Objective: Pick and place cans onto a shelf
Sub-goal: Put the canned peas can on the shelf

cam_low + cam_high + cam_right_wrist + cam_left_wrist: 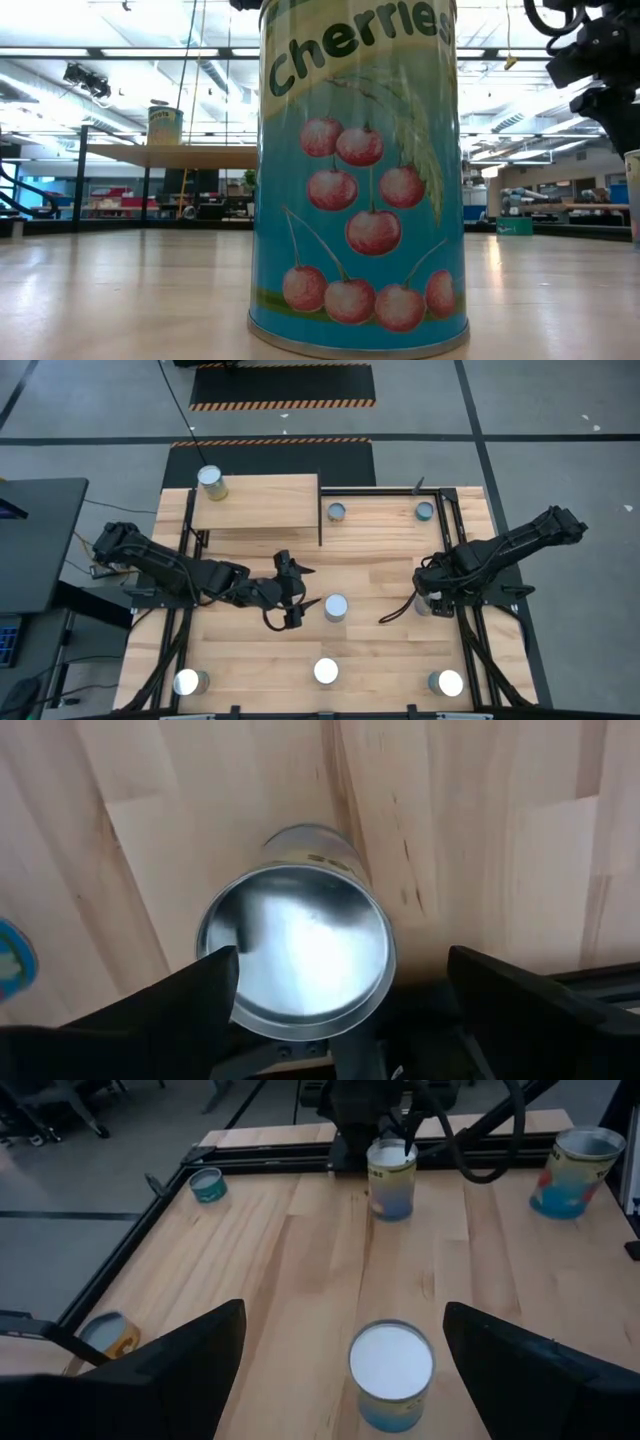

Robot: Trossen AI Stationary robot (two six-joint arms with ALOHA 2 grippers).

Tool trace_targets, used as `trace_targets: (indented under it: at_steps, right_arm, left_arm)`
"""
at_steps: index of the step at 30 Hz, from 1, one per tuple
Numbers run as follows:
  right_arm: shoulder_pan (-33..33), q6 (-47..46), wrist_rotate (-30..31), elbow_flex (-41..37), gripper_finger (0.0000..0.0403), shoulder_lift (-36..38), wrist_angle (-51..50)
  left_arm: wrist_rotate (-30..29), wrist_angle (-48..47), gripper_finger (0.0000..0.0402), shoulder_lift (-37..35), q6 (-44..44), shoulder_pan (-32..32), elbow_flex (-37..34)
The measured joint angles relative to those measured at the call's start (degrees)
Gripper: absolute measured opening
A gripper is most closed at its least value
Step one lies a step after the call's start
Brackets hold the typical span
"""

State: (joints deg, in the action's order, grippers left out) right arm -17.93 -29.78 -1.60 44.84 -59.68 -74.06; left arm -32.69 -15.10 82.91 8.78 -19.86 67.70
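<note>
My left gripper (300, 593) is open near the table's middle. A silver-topped can (336, 608) stands just to its right, and in the left wrist view this can (390, 1370) shows ahead of the spread fingers, untouched. My right gripper (430, 592) is open and hangs over another upright can (295, 945) near the table's right side, a finger on either side of the can's top. The wooden shelf (265, 505) stands at the far left with one can (211, 482) on its far left corner.
Two cans (337, 511) (425, 511) stand at the far edge, right of the shelf. Three cans stand along the near edge (190, 682) (326, 671) (448, 683); the middle one fills the low view (360, 180). Black frame rails (465, 560) run along both sides of the table.
</note>
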Motion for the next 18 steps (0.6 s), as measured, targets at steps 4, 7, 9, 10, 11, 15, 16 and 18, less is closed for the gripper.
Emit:
trace_targets:
  at_steps: [4, 7, 9, 10, 11, 15, 16, 18]
  right_arm:
    - [-0.02, -0.08, -1.19, 0.0, 0.0368, 0.0, 1.12]
    - [-0.02, -1.47, -2.78, 0.03, 0.0367, -0.06, 2.75]
    - [-0.02, -3.37, -2.63, 0.07, 0.0365, -0.71, 2.25]
    - [-0.02, -4.27, -2.34, 0.07, 0.0365, -1.27, 1.92]
    - [-0.02, -5.13, -1.88, 0.07, 0.0364, -1.96, 1.76]
    - [-0.05, -7.48, -1.76, 0.07, 0.0364, -6.0, 2.02]
    - [-0.05, -7.58, -2.12, 0.07, 0.0364, -7.02, 2.06]
    - [-0.07, -7.59, -2.58, 0.07, 0.0364, -8.6, 2.05]
  left_arm:
    - [0.63, -2.25, 0.0348, -0.77, -0.33, -0.59, -0.02]
    - [0.65, -4.89, 0.0348, -3.05, 1.13, -1.37, 0.02]
    - [0.51, -7.2, 0.0348, -4.0, 2.74, -1.9, 0.02]
    - [0.37, -7.74, 0.0348, -4.04, 3.22, -2.02, 0.02]
    - [0.31, -8.45, 0.0348, -3.99, 3.79, -2.05, 0.02]
    - [0.09, -9.1, 0.0348, -3.96, 4.15, -2.51, 0.0]
    - [0.11, -9.12, 0.0348, -3.96, 4.15, -2.64, 0.0]
    - [0.1, -9.28, 0.0348, -3.96, 4.14, -2.9, 0.0]
